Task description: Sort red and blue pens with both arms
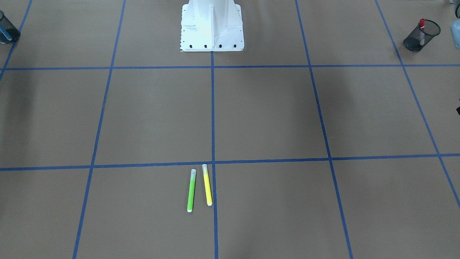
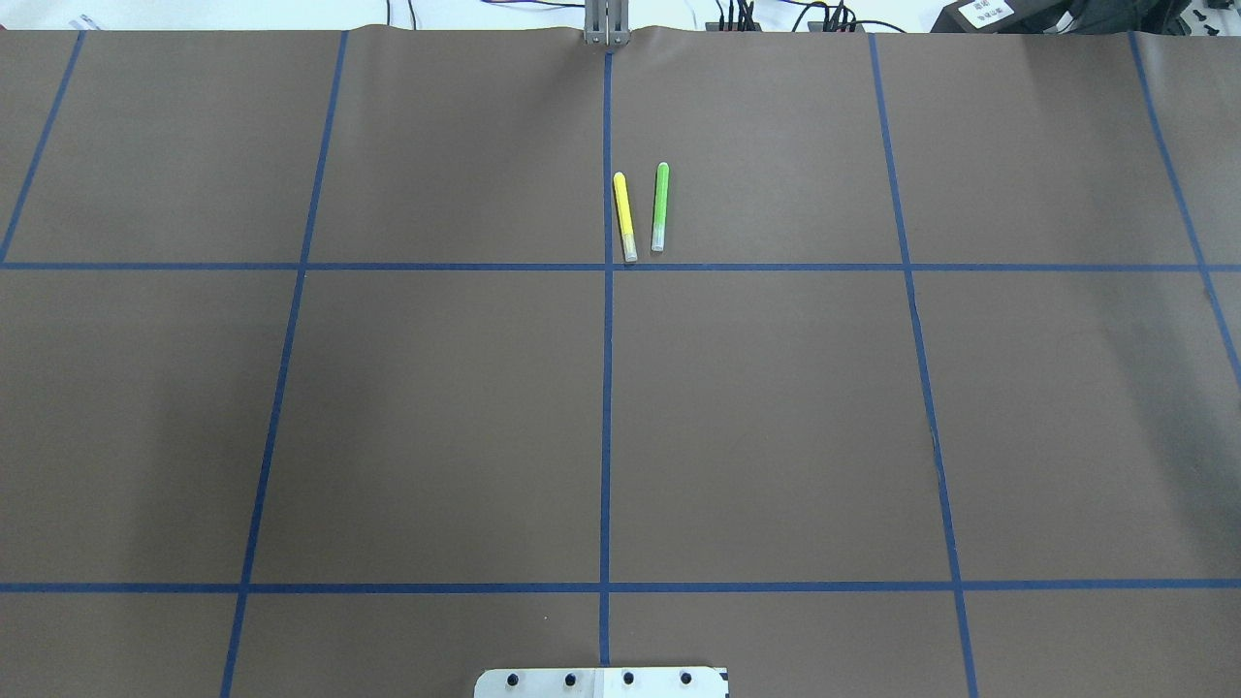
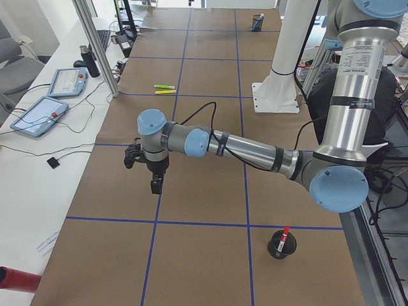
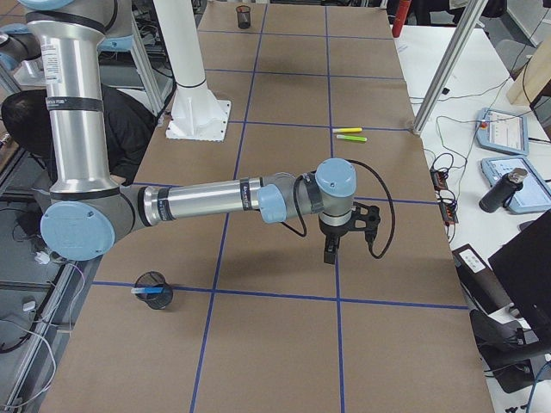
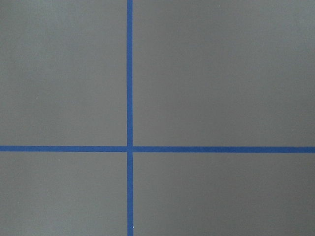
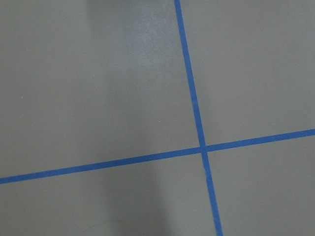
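step: we judge sorting done | red pen (image 1: 422,24) upright in left mesh cup (image 1: 413,40) near worktop's left end, blue pen (image 1: 4,33) in right mesh cup (image 1: 13,33) near right end | left gripper (image 3: 155,182), right gripper (image 4: 330,249) over bare worktop, open or closed we cannot tell | next: only retreat; green marker (image 1: 191,190), yellow marker (image 1: 207,185) by far edge need no move

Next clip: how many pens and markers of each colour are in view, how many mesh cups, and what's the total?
red pen: 1
blue pen: 1
green marker: 1
yellow marker: 1
mesh cups: 2
Total: 6
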`<control>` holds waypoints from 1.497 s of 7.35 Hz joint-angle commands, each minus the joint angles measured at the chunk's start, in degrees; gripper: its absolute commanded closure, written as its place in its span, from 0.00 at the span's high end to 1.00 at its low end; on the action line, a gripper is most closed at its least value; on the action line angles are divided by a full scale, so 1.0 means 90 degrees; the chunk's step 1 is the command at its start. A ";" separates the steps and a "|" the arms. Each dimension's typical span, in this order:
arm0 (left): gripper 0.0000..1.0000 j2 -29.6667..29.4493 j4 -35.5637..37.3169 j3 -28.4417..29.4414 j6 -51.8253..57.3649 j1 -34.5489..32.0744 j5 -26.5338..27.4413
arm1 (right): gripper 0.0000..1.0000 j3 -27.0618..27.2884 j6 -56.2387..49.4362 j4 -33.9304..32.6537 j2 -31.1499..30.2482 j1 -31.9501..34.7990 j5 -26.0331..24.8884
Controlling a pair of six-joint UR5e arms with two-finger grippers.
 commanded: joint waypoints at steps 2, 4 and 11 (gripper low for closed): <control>1.00 0.0685 -0.0492 0.0019 0.0464 -0.0106 -0.0041 | 1.00 -0.0214 -0.0079 0.0009 -0.0176 -0.0079 0.0008; 1.00 0.0706 -0.0464 0.0010 0.0485 -0.0301 -0.0060 | 1.00 -0.0322 -0.1277 -0.0010 -0.0450 -0.0040 -0.0002; 1.00 0.0482 -0.0151 0.0273 0.0798 -0.0683 -0.0490 | 1.00 -0.0333 -0.1312 -0.0020 -0.0441 0.0155 0.0037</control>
